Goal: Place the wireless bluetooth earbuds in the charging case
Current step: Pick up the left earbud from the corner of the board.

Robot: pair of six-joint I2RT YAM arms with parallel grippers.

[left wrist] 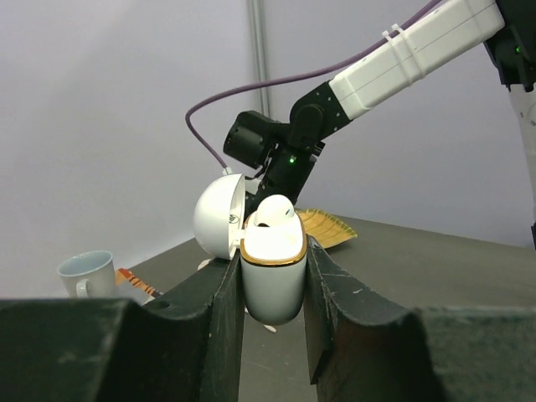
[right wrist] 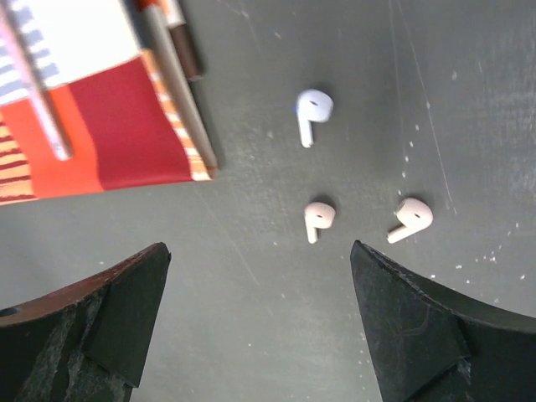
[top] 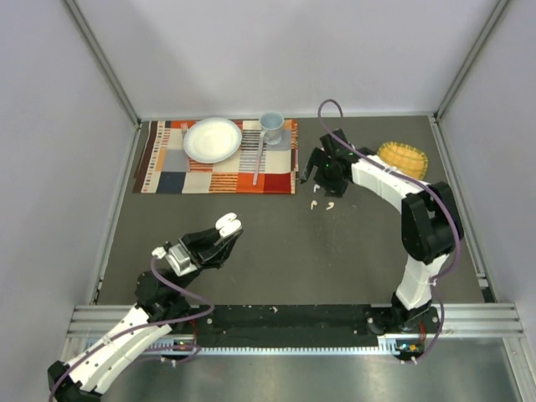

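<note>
My left gripper (top: pixel 224 233) is shut on a white charging case (left wrist: pixel 273 272) with a gold rim, held above the table with its lid (left wrist: pixel 219 216) swung open. One white earbud (left wrist: pixel 272 211) sits in the case. Three earbuds lie on the dark table under my right gripper: one (right wrist: pixel 312 113) near the placemat edge and two side by side (right wrist: pixel 318 218) (right wrist: pixel 412 218). In the top view they are a small cluster (top: pixel 322 203). My right gripper (right wrist: pixel 258 251) hovers above them, open and empty, with its jaws wide apart.
A striped placemat (top: pixel 176 176) at the back left carries a white plate (top: pixel 212 139), a mug (top: pixel 270 126) and a spoon (top: pixel 259 159). Its corner (right wrist: pixel 109 126) shows next to the earbuds. A yellow woven dish (top: pixel 403 157) lies behind the right arm.
</note>
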